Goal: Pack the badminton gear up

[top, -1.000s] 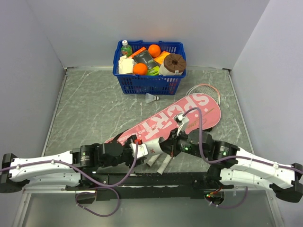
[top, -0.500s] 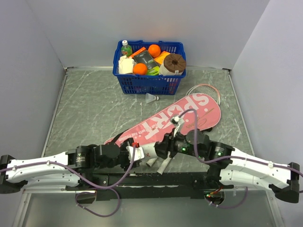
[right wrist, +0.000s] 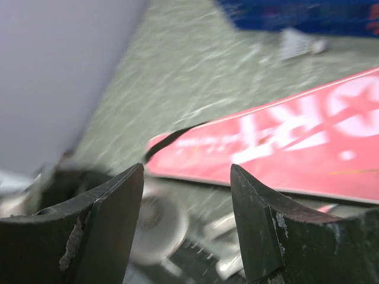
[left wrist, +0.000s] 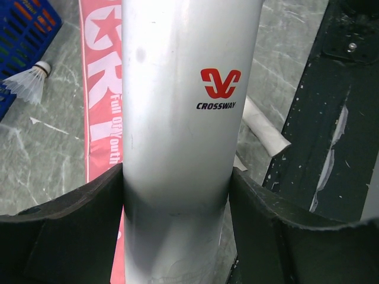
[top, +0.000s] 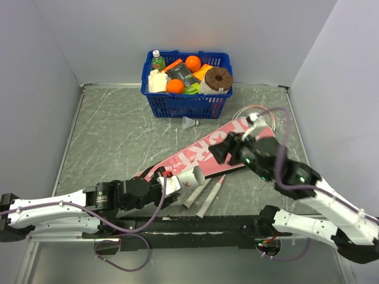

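We judge the packing barely begun. The pink "SPORT" cover (top: 201, 155) lies flat and looks unfilled. The rackets (top: 213, 196) show a thin head past the cover's wide end and two white grips just off its near edge (whether the shafts run under the cover or inside it, we cannot tell). The white tube (left wrist: 183, 118) is at the cover's narrow end, with the left gripper (top: 169, 184) clamped around its body. The right gripper (right wrist: 186, 201) hovers over the cover's middle, its jaws spread wide with nothing between them. One shuttlecock (top: 190, 122) lies loose off the cover's far edge. In our view the shuttlecock, tube and rackets all have yet to be stowed, and the cover has yet to be closed.
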{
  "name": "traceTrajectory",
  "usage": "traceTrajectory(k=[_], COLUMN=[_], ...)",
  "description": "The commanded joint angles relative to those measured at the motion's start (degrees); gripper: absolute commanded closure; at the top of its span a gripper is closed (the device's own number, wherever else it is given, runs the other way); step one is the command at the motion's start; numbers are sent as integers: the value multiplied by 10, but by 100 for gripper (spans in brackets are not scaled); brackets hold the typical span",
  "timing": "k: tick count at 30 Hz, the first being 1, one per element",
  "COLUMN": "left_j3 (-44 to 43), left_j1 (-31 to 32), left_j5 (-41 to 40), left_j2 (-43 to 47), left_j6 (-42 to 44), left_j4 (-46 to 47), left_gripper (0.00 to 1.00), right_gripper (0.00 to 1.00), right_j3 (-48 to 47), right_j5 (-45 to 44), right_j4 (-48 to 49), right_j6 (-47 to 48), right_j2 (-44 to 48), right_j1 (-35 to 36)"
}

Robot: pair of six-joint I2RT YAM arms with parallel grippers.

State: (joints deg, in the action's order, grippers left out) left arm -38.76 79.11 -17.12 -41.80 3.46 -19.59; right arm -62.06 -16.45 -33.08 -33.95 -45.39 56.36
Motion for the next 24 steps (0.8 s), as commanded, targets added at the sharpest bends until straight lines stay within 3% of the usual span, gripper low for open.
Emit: traceTrajectory(k=[1,5,11,18,24], left_j3=[-32,-37,-37,-14,-14], left_j1=[4,3,5,6,6], left_j5=[-22,-32,-30,66,87], left_j2=[12,14,44,113,112], left_j6=[-30,-44,-57,-50,-45], left_j4=[13,-3,-12,-2,-3], left_gripper=[99,99,99,99,99], right_gripper=[32,31,30,30,30], right_j3=[-46,-123,-186,-303,-414], right_j5=[-35,-41,-24,5,-28], right_j4=[-17,-14,53,72,46], right_j6=[56,92,115,149,175], right_j2=[-120,-294,-470,-627,-743], right_j1=[-49,-65,-92,-117,-136])
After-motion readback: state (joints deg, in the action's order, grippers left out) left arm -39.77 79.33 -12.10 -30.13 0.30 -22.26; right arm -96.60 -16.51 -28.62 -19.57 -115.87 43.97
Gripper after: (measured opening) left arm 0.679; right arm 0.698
